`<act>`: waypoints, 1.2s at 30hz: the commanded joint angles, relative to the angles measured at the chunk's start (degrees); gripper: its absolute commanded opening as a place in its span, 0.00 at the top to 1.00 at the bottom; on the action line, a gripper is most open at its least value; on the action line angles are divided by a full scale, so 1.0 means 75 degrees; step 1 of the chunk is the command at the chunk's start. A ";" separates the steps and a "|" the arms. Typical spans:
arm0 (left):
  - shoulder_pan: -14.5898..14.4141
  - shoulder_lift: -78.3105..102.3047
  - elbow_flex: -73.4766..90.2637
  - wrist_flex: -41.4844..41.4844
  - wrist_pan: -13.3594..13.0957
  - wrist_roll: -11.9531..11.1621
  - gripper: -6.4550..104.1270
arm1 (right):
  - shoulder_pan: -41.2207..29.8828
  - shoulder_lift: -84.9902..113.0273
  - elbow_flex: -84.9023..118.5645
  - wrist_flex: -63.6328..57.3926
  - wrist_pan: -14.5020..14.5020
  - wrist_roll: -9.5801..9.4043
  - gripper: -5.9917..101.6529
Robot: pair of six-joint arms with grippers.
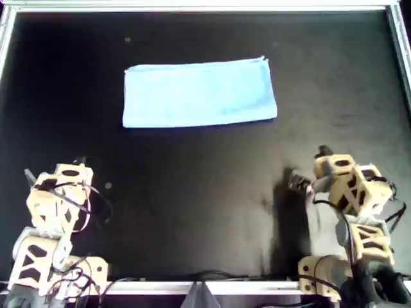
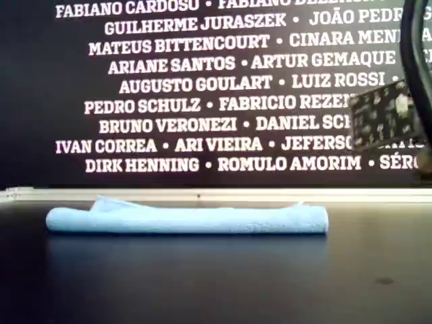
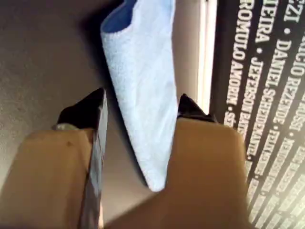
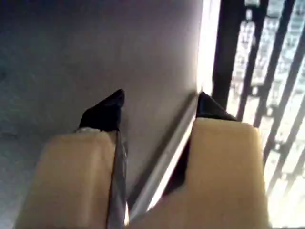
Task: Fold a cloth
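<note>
The light blue cloth [image 1: 199, 93] lies flat as a long folded rectangle on the black table, toward the overhead view's top, left of centre. The exterior view shows the cloth [image 2: 189, 219] as a low roll-like strip in front of the rim. My left gripper [image 1: 54, 168] sits at the overhead view's bottom left, well away from the cloth. In the left wrist view my left gripper [image 3: 143, 100] is open and empty, with the cloth [image 3: 143, 62] lying beyond its tips. My right gripper [image 1: 310, 168], at the overhead view's bottom right, is open and empty too [image 4: 159, 98].
A metal rim [image 1: 192, 6] edges the black table [image 1: 192, 192]. Behind it stands a dark wall printed with white names [image 2: 202, 81]. A dark speckled board [image 2: 381, 118] hangs at the exterior view's right. Cables trail around both arm bases.
</note>
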 commanded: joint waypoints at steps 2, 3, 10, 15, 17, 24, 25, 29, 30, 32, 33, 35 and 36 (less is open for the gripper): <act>0.0082 0.0152 -0.0234 -0.0164 0.0012 0.0047 0.46 | 0.0293 0.0480 -0.0164 -0.0305 0.0457 0.0199 0.40; 0.0082 0.0152 -0.0234 -0.0152 -0.0105 0.0047 0.46 | 0.0305 0.0762 -0.0164 -0.0305 0.0469 0.0199 0.40; 0.0082 0.0152 -0.0246 -0.0141 0.0000 0.0012 0.46 | 0.0480 0.3785 0.0082 -0.0270 0.0469 -0.0352 0.40; 0.0070 0.0152 -0.0188 -0.0152 0.0000 0.0035 0.46 | 0.0527 0.4816 0.1207 -0.0281 0.0352 -0.0516 0.40; 0.0082 0.0152 -0.0211 -0.0152 0.0000 0.0035 0.46 | 0.0539 0.5051 0.1371 -0.0281 0.0352 -0.0504 0.40; 0.0187 0.0164 -0.0105 -0.0152 0.0012 -0.0070 0.46 | 0.0504 0.6188 0.1324 -0.0234 0.0469 -0.0504 0.39; 0.0187 0.0164 -0.0094 -0.0152 0.0012 -0.0070 0.46 | 0.0492 0.6141 0.1324 -0.0164 0.0363 -0.0516 0.39; 0.0094 0.0152 -0.0082 -0.0164 0.0035 -0.0070 0.46 | 0.0785 0.5871 0.1324 0.0199 0.0328 -0.0527 0.39; 0.0082 0.0152 -0.0082 -0.0188 0.0059 -0.0070 0.46 | 0.0879 0.5684 0.1324 0.0398 0.0328 -0.0527 0.39; 0.0082 0.0141 -0.0105 -0.0199 0.0305 -0.0070 0.46 | 0.0984 0.5215 0.1312 0.0727 0.0328 -0.0516 0.39; 0.0082 0.0094 -0.0176 -0.0223 0.0516 -0.0070 0.46 | 0.1031 0.4945 0.1312 0.0867 0.0328 -0.0516 0.39; 0.0082 -0.0164 -0.0246 -0.0504 0.0961 -0.0035 0.46 | 0.1078 0.4172 0.1242 0.0879 0.0328 -0.0516 0.39; 0.0082 -0.0457 -0.0258 -0.0750 0.1148 -0.0070 0.46 | 0.1113 0.3762 0.1172 0.0867 0.0328 -0.0504 0.39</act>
